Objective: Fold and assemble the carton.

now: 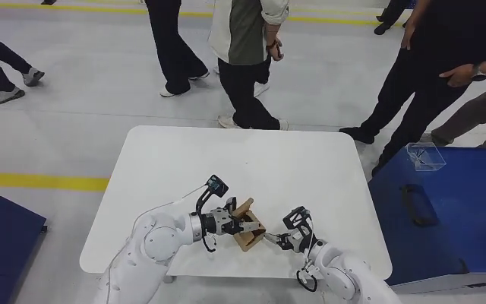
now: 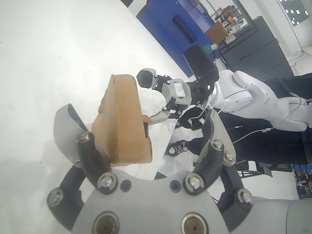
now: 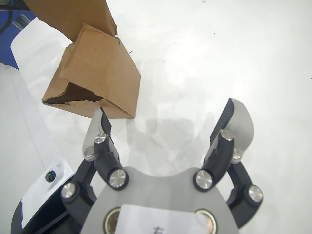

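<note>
The carton [image 3: 97, 74] (flap raised) blocks the path between left gripper [image 2: 140, 120] and right gripper [image 3: 167, 115]; bare table [image 1: 304, 159] beyond leaves room

Carton [image 1: 248, 229]: small, brown corrugated cardboard, only partly folded up. It rests on the white table [image 1: 304, 163] in the lower centre of the top frame, close to the table's near edge and skewed to it. The body is already squared into a box shape with creased side panels. One open end [image 3: 73, 97] shows a dark interior; its rim is ragged and the edges look torn. One panel is folded down over that end but not closed flush. A long flap [image 3: 61, 3] stands up from the body, unfolded; in the top frame it angles toward the top.
</note>
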Available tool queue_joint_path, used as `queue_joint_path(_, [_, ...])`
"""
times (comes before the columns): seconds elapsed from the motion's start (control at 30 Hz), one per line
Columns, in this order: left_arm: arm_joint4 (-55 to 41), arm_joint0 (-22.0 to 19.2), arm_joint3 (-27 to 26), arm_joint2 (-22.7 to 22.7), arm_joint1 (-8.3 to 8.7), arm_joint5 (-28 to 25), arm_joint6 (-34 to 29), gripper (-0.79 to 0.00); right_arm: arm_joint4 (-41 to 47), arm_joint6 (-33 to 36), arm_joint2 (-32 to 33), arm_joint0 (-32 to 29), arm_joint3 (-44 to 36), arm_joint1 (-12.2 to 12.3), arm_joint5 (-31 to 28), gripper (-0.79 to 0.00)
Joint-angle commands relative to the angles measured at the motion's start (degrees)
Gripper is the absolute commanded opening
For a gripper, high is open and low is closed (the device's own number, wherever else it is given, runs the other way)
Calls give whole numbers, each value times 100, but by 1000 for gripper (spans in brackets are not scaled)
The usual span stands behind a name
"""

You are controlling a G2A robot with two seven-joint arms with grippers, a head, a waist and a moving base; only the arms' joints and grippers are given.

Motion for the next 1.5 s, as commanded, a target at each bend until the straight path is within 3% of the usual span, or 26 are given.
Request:
queue_joint_path(0.0, [55,2,-34,42,6,37,-41,0,-34,-43,8,22,-3,-7,29,0])
queue_joint_path(0.53, [350,0,-215,386,27,216,-94,0,-136,-175,-74,286,272,-106,186,0])
queue_joint_path(0.8, [408,-82,-126,535,16,298,-14,0,278,-202,160,306,352,-122,147,0])
queue_joint_path(1.0, [375,-60,-202,518,37,319,27,0,921,-126,512,87,86,-93,-99,0])
queue_joint_path(1.2, [366,-41,-238,533,54,345,47,0,1725,413,682,-274,-370,-57,-558,0])
queue_joint_path(1.47, [344,-61,-214,608,57,353,105,0,1348,368,511,-300,-422,-81,-454,0])
